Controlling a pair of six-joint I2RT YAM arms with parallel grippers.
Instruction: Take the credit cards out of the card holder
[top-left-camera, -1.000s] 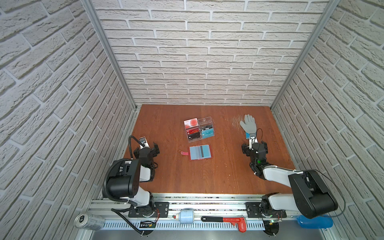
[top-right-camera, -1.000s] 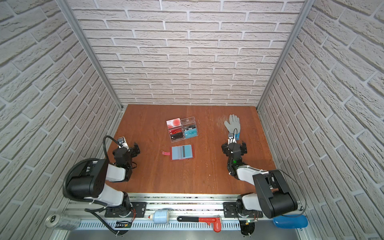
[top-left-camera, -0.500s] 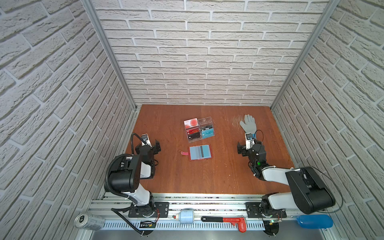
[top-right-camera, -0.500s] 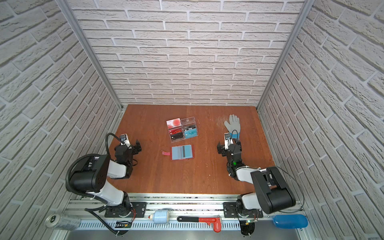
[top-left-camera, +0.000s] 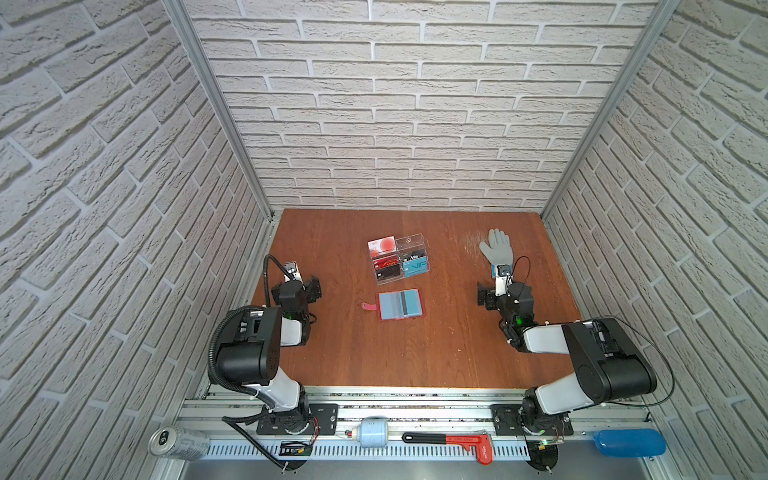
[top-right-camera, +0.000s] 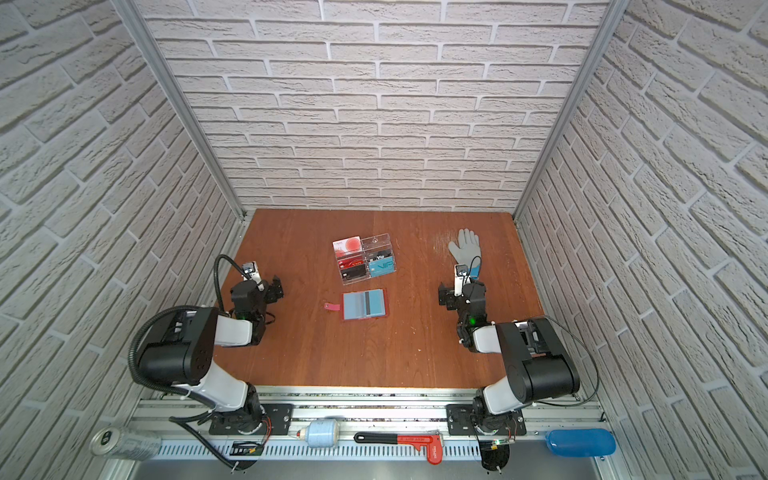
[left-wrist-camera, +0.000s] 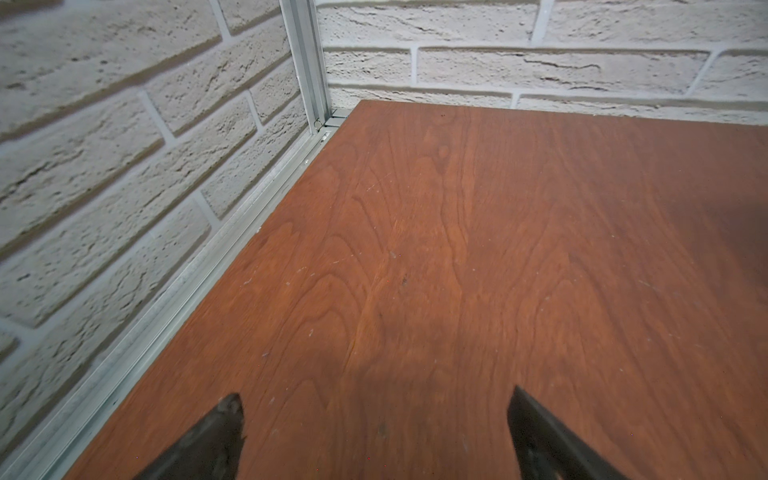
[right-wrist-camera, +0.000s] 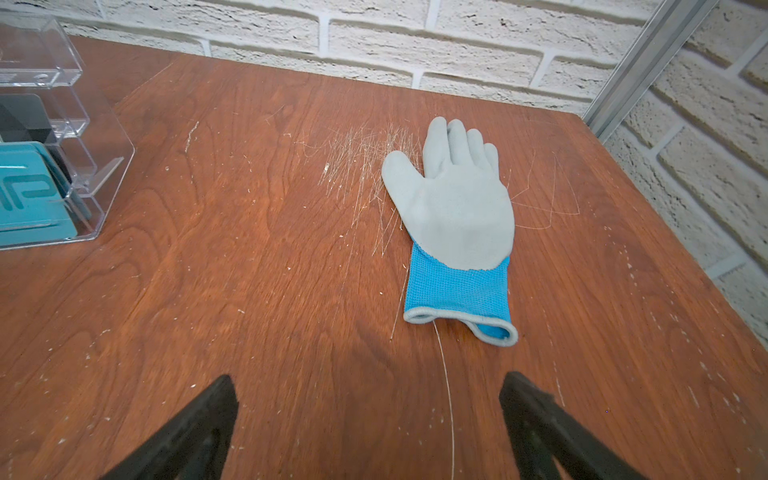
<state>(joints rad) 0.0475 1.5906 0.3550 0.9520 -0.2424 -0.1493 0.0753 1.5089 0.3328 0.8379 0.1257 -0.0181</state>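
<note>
The red card holder (top-left-camera: 379, 306) (top-right-camera: 343, 306) lies open and flat in the middle of the table, its snap tab (top-left-camera: 368, 306) pointing left. Pale blue and teal credit cards (top-left-camera: 402, 302) (top-right-camera: 367, 300) sit inside it, one with a dark stripe. My left gripper (top-left-camera: 311, 287) (top-right-camera: 277, 288) is open low over the table, well left of the holder. In the left wrist view the left gripper (left-wrist-camera: 376, 399) has only bare wood between its fingers. My right gripper (top-left-camera: 482, 296) (top-right-camera: 444, 296) (right-wrist-camera: 368, 382) is open and empty, well right of the holder.
A clear acrylic stand (top-left-camera: 398, 258) (top-right-camera: 365, 258) (right-wrist-camera: 45, 166) with printed VIP cards stands just behind the holder. A grey and blue glove (top-left-camera: 495, 249) (top-right-camera: 466, 249) (right-wrist-camera: 453, 208) lies flat behind the right gripper. Brick walls close three sides; a metal rail (left-wrist-camera: 187, 291) runs along the left edge.
Both grippers are still in about the same places. Both stay open. The card holder has not moved.
</note>
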